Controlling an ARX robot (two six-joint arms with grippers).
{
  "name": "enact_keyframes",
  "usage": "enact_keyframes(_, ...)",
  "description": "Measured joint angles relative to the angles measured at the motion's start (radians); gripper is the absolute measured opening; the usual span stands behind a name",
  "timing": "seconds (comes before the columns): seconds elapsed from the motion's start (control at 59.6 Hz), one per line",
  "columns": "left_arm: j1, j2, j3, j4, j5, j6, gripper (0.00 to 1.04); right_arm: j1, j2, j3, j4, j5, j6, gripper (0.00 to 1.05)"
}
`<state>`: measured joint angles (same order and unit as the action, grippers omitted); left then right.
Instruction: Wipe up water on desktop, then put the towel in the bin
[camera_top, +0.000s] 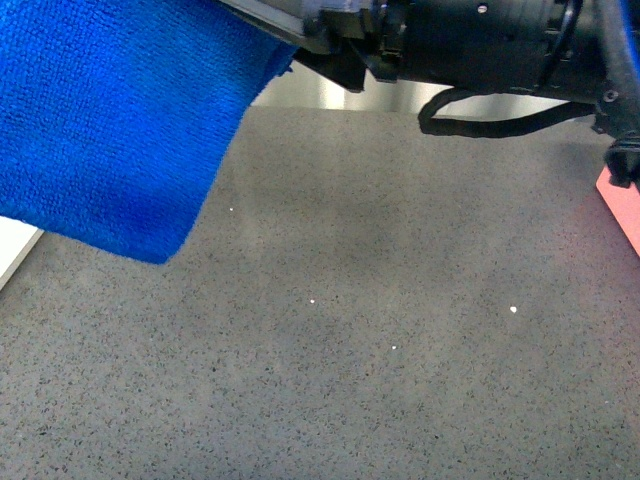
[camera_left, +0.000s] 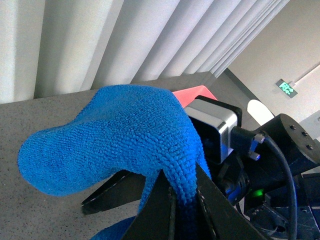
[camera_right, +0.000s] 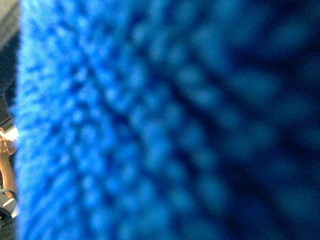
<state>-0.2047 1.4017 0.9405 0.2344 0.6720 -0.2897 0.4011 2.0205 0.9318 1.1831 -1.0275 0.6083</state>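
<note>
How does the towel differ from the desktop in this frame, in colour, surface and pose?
Colour: the towel is bright blue, while the desktop is grey with fine black and white speckles.
Surface: the towel is fluffy and looped; the desktop is smooth and slightly glossy.
Pose: the towel hangs draped above the surface, pinched in the left hand; the desktop lies flat beneath it.
They share nothing obvious.

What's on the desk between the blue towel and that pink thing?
Front view: only bare desktop, a few tiny white specks, between towel and pink thing.
</note>
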Motion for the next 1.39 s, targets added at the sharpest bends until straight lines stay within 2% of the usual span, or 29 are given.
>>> enact_keyframes(0.168,0.001,0.000,0.000,0.000,0.000,0.000,0.04,0.024,0.040,0.037,0.095,-0.028,0.043,0.97)
enact_keyframes(0.218,0.001,0.000,0.000,0.000,-0.001,0.000,0.04,0.028,0.047,0.046,0.114,-0.027,0.050,0.93)
enact_keyframes(0.52,0.001,0.000,0.000,0.000,-0.007,0.000,0.04,0.037,0.084,0.079,0.183,-0.032,0.104,0.52)
enact_keyframes(0.755,0.002,0.000,0.000,0.000,-0.010,0.000,0.04,0.042,0.073,0.077,0.063,-0.028,0.017,0.21)
enact_keyframes(0.856,0.002,0.000,0.000,0.000,-0.010,0.000,0.25,0.046,0.049,0.075,-0.045,-0.027,-0.094,0.04)
enact_keyframes(1.125,0.001,0.000,0.000,0.000,-0.001,0.000,0.80,0.043,0.010,0.070,-0.243,0.006,-0.340,0.04)
enact_keyframes(1.225,0.000,0.000,0.000,0.000,0.002,0.000,0.96,0.035,-0.007,0.064,-0.299,0.010,-0.404,0.04)
enact_keyframes(1.276,0.000,0.000,0.000,0.000,0.002,0.000,1.00,0.030,-0.015,0.063,-0.327,0.011,-0.431,0.04)
enact_keyframes(1.326,0.000,0.000,0.000,0.000,0.000,0.001,0.98,0.024,-0.022,0.062,-0.352,0.013,-0.463,0.04)
enact_keyframes(1.36,-0.010,-0.002,-0.008,0.020,-0.050,0.014,0.96,0.021,-0.025,0.062,-0.365,0.013,-0.474,0.04)
enact_keyframes(1.376,-0.026,-0.009,-0.029,0.071,-0.157,0.037,0.92,0.018,-0.028,0.062,-0.375,0.013,-0.486,0.04)
enact_keyframes(1.393,-0.031,-0.013,-0.042,0.101,-0.185,0.051,0.91,0.018,-0.030,0.061,-0.379,0.013,-0.496,0.04)
